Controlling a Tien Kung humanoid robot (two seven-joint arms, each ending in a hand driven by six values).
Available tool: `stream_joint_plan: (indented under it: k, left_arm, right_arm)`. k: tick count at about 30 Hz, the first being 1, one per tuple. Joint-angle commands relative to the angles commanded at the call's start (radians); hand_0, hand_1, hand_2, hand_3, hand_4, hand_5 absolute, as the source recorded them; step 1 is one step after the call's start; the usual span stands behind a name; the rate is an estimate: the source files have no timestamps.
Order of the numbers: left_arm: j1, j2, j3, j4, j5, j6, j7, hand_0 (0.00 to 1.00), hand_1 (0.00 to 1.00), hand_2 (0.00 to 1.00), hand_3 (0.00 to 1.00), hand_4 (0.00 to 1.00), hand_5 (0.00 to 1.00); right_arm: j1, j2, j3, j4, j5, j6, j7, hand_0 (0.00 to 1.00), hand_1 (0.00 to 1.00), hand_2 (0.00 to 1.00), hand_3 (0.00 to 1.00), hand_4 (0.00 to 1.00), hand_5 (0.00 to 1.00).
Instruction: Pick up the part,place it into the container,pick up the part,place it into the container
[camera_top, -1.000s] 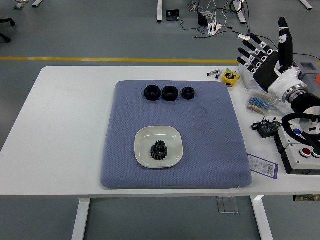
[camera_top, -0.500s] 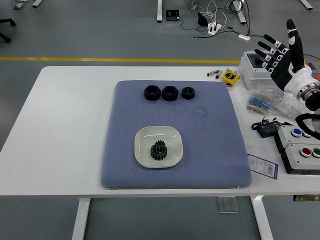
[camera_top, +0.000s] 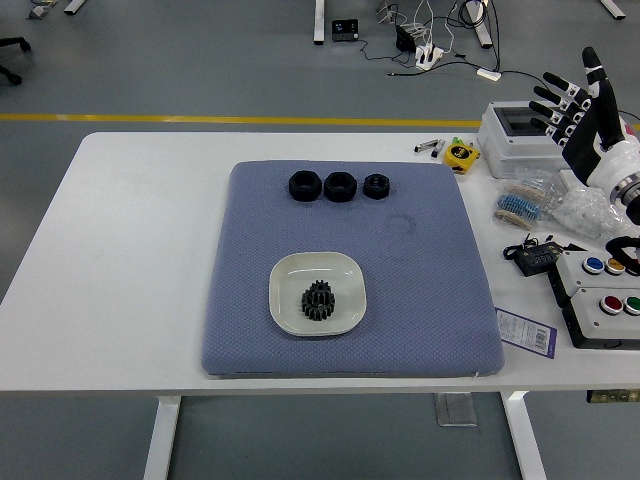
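Note:
A white square dish (camera_top: 342, 276) sits on the blue-grey mat (camera_top: 430, 300), with a black gear (camera_top: 318, 300) lying in it. Three black nut-like parts stand in a row near the mat's far edge: left (camera_top: 303, 185), middle (camera_top: 339, 185) and a smaller one on the right (camera_top: 375, 185). My right hand (camera_top: 577, 108) is raised at the picture's right edge, far from the mat, fingers spread and holding nothing. The left arm does not show.
Right of the mat lie a grey box (camera_top: 518, 128), a yellow tape measure (camera_top: 460, 154), a blue coil (camera_top: 516, 206), a plastic bag (camera_top: 580, 210), a black adapter (camera_top: 537, 257), button boxes (camera_top: 600, 290) and a purple card (camera_top: 526, 330).
My right hand has drawn back to the right and slightly down, away from the mat, staying open. The parts and the dish have not moved.

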Motion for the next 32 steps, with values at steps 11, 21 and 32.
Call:
stream_joint_plan:
  k: [11,21,32]
  left_arm:
    - [0.009,0.002,-0.003,0.000,0.013,-0.001,0.004,0.710,0.625,0.641,0.567,0.619,0.704]
    - [0.014,0.004,-0.010,0.000,0.025,-0.004,0.007,0.710,0.625,0.641,0.566,0.619,0.704]
    - [0.012,0.003,-0.009,0.000,0.023,-0.003,0.007,0.710,0.627,0.643,0.566,0.619,0.703]
  right_arm:
    - [-0.019,0.001,0.016,-0.026,-0.022,0.040,0.014,0.920,0.843,0.838,0.828,0.998,0.987]
    - [-0.032,0.001,0.032,-0.040,-0.111,0.075,0.023,0.920,0.833,0.837,0.818,0.998,0.974]
    - [-0.033,0.003,0.035,-0.045,-0.129,0.082,0.023,0.919,0.833,0.837,0.814,0.998,0.970]
